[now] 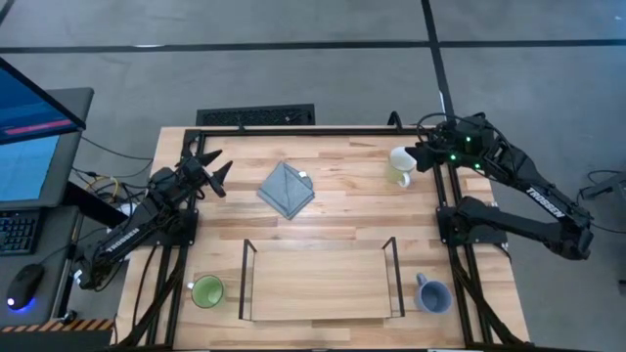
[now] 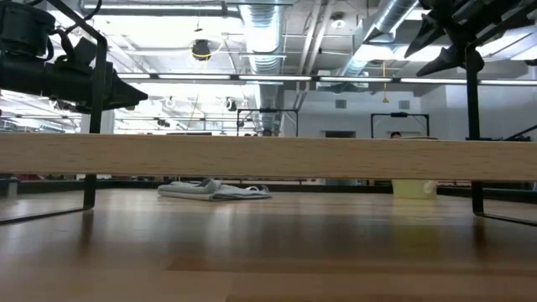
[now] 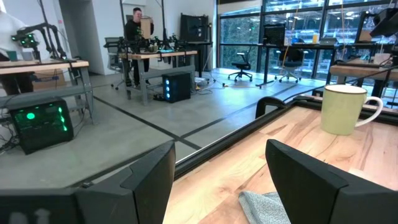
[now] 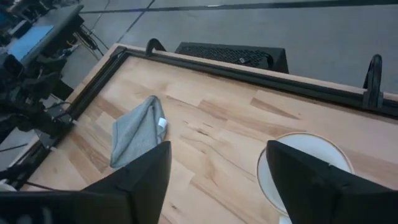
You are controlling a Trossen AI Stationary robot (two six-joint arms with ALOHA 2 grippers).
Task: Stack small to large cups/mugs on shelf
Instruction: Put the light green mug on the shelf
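Hovering right hand (image 1: 421, 156) over cream mug (image 1: 399, 167)

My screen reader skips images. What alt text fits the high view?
Overhead: an empty shelf between a green mug and a blue mug. The right end effector is open beside a cream mug; the left end effector is open near a cloth.

The shelf (image 1: 318, 284) is a low light-wood board with thin black wire ends, sitting at the near edge of the table with nothing on it. The green mug (image 1: 207, 291) stands upright just off its left end, the blue-grey mug (image 1: 431, 294) just off its right end. The cream mug (image 1: 399, 166) is upright at the far right, handle probably pointing toward the near edge.
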